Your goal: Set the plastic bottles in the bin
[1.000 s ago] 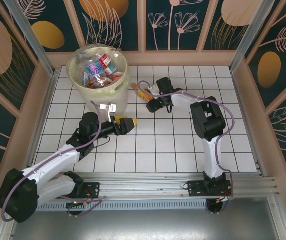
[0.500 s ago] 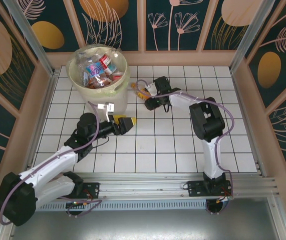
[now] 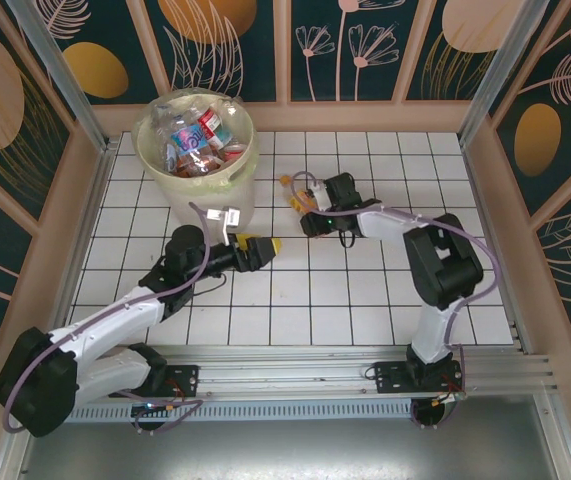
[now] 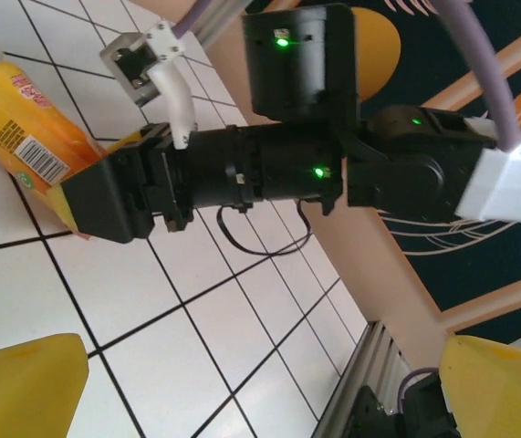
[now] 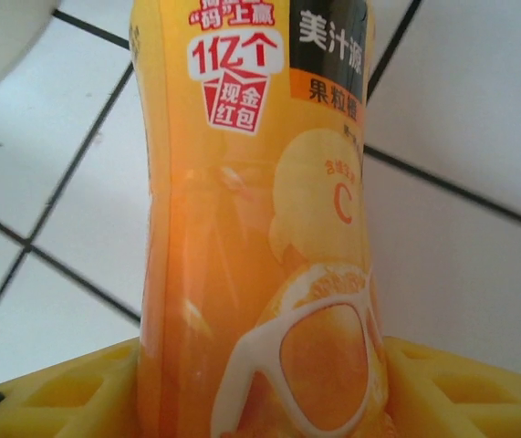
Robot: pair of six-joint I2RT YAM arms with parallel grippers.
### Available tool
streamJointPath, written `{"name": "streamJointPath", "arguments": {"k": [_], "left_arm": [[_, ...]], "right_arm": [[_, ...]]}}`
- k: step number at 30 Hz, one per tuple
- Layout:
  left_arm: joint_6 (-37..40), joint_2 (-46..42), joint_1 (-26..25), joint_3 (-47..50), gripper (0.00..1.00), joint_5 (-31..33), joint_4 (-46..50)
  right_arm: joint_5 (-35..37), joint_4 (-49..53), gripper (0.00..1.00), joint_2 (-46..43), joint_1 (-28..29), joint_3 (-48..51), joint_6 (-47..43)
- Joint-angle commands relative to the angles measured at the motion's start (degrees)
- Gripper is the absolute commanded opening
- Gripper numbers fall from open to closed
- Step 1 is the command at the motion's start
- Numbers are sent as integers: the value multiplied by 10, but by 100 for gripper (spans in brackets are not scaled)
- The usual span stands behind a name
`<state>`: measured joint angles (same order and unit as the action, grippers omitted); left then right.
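Overhead, a large round pale cream-yellow bin (image 3: 213,192) with a translucent bag liner is standing at the far left of a white tiled desk (image 3: 365,290). It is holding a heap of small clear plastic bottles (image 3: 197,140) with red and blue labels. Just to the right of the bin, apart from its wall, a small plastic bottle with an orange label (image 5: 260,228) is sitting low over the tiles; whether it is resting on them or lifted cannot be told. The right fingers (image 5: 59,397), yellow, are pressing against both sides of this bottle, clamping it. Chinese characters, a red-and-white panel and a cartoon orange in white sunglasses are showing on its label. Nearer than the bin and a little to its right, the left fingers (image 3: 267,244) are hovering over the desk, spread wide apart and gripping nothing, pointing toward the orange bottle.
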<state>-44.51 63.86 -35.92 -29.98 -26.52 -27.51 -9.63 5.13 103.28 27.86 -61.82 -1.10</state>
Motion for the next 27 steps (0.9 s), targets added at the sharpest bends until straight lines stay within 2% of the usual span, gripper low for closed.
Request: {"name": "streamJointPath", "arguments": {"k": [1, 8, 17, 27], "left_arm": [[-16, 23, -10, -24, 99, 4, -56], [-34, 66, -15, -41, 98, 5, -91], [-79, 120, -15, -71, 97, -1, -182], [-114, 190, -27, -134, 98, -5, -235]], "right_arm": [[-31, -62, 59, -75, 5, 65, 91], [-105, -129, 59, -243, 6, 196, 163], [-200, -150, 59, -412, 11, 264, 218], [-296, -171, 60, -490, 23, 291, 244]]}}
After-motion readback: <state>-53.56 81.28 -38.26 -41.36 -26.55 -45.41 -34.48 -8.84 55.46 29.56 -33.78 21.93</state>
